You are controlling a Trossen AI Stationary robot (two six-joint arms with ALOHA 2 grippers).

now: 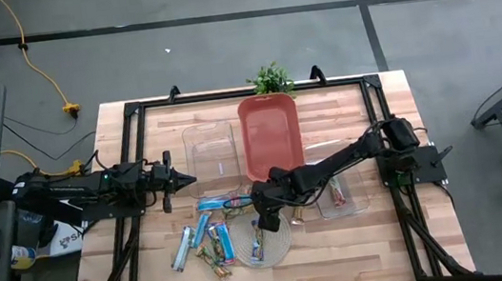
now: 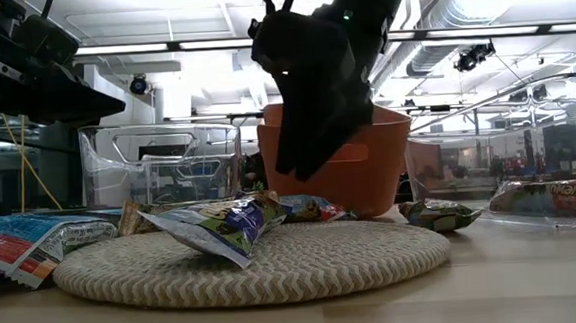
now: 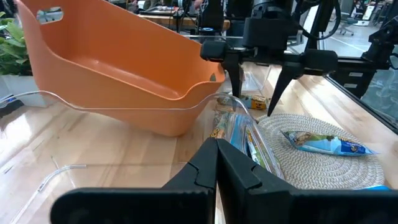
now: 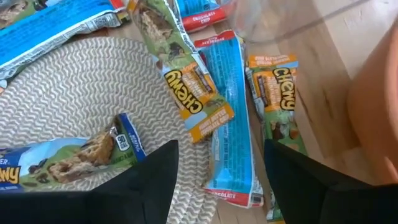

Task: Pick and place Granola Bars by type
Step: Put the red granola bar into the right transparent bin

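Note:
Several granola bars lie around a round woven mat [image 1: 265, 242] near the table's front middle. One green-blue bar [image 2: 217, 226] rests across the mat, tilted. Just off the mat's edge lie a light blue bar [image 4: 229, 118] and two green-brown bars [image 4: 186, 84] [image 4: 277, 87]. My right gripper [image 4: 221, 186] hangs open above these, slanting down, with the light blue bar showing between its fingers and nothing touched. At the table's left my left gripper [image 1: 184, 177] waits shut, level and holding nothing.
An orange bin [image 1: 271, 136] stands at the far middle. A clear bin [image 1: 212, 155] is on its left and another clear bin [image 1: 339, 195], with a bar inside, on its right. More bars [image 1: 196, 243] lie left of the mat. A small plant [image 1: 270, 79] sits at the far edge.

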